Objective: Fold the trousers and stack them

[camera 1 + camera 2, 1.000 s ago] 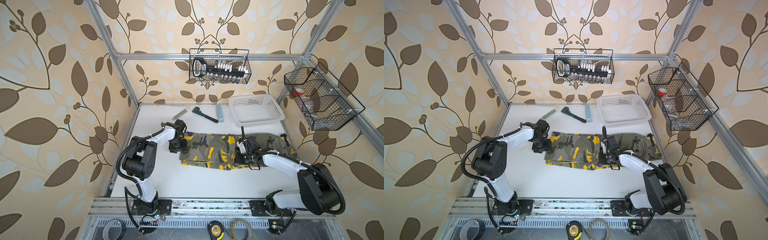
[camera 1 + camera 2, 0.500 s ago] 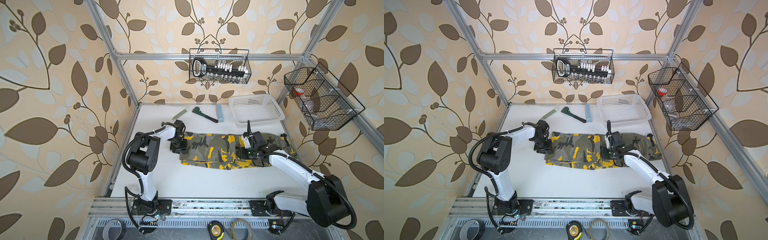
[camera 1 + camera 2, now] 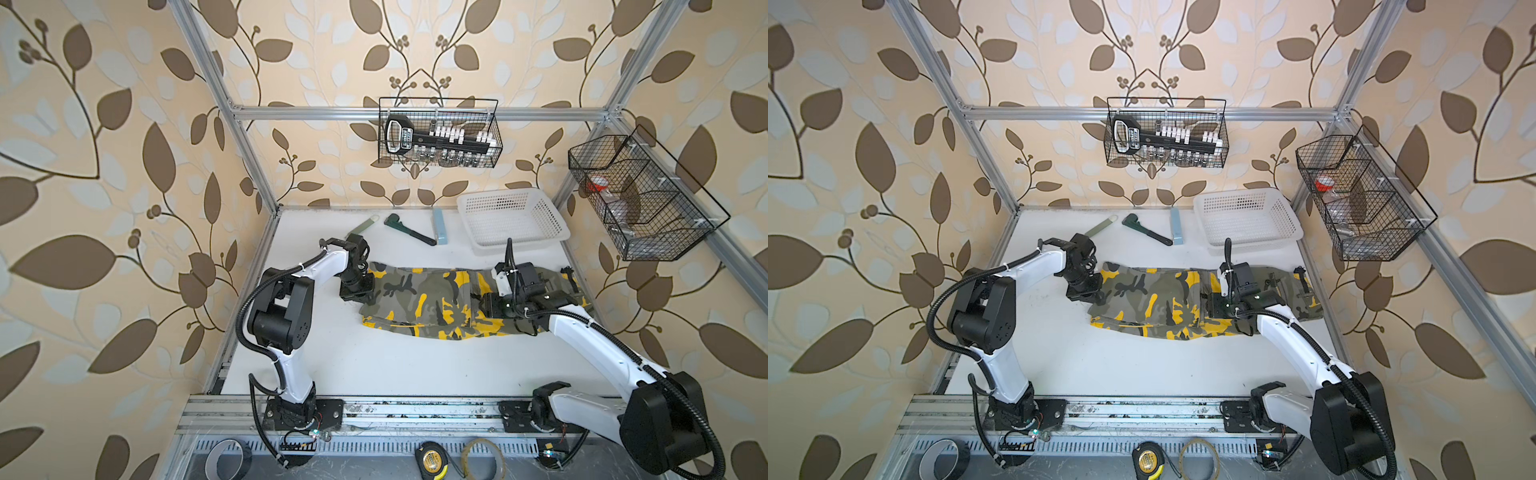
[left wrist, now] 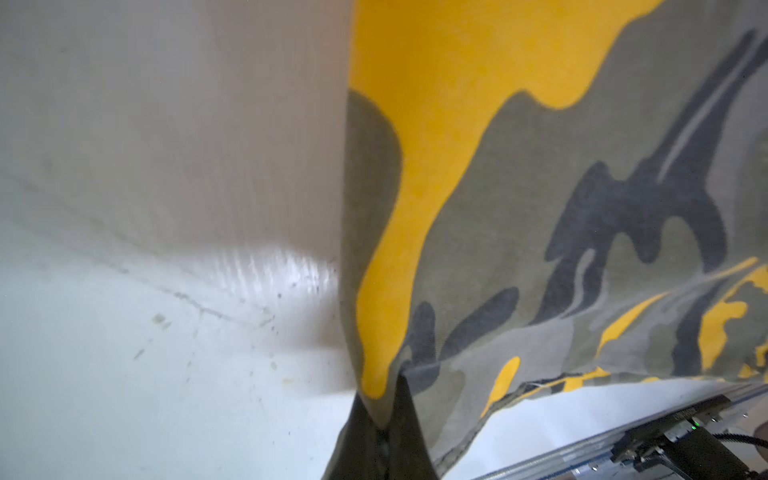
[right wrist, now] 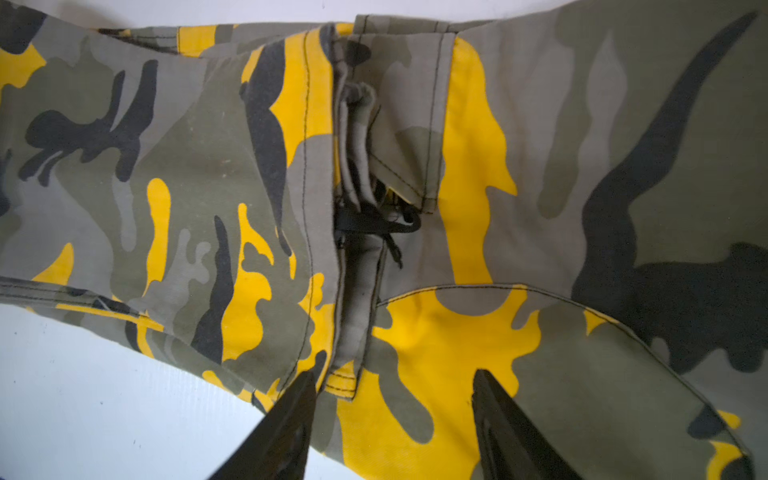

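Trousers (image 3: 419,297), one pair, one white basket (image 3: 500,195), one wrench (image 3: 409,229)

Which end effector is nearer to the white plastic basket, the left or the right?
Right. The right end effector is over the trousers, just in front of the basket. The left end effector grips the trousers' other end, farther away.

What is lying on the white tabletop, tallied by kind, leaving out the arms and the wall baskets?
Trousers: 1
White plastic basket: 1
Dark wrench: 1
Pale blue bar: 1
Pale green strip: 1
Total: 5
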Controlling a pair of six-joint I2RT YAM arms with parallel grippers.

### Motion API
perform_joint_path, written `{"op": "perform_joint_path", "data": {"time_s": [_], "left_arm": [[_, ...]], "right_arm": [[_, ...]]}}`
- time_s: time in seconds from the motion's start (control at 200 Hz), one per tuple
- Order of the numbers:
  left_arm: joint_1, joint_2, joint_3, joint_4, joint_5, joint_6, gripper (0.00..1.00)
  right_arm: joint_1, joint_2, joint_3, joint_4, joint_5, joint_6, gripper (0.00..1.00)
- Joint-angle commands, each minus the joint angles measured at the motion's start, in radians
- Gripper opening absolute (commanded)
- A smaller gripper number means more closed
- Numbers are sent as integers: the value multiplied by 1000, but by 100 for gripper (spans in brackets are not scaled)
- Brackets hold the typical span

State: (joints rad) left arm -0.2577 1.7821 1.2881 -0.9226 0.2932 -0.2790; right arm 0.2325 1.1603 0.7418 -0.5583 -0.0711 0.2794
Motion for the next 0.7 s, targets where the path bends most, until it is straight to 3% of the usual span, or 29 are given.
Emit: {"op": "perform_joint_path", "data": {"time_s": [0.0,0.44,0.55,0.695], "left_arm": [[70,-120,42,-184,-73,29,0],[408,-294,213,-361,-257,15,0],[437,-296,262,-363,-263,3,0],[433,-308,306,-345,-73,-52,0]], "right_arm": [[-39,-24,-8,-23,-1,-27,62],[-121,-1,-71,7,17,16,66],[-119,20,-105,68,-16,51,67],[-92,70,-147,147,-35,90,66]]}}
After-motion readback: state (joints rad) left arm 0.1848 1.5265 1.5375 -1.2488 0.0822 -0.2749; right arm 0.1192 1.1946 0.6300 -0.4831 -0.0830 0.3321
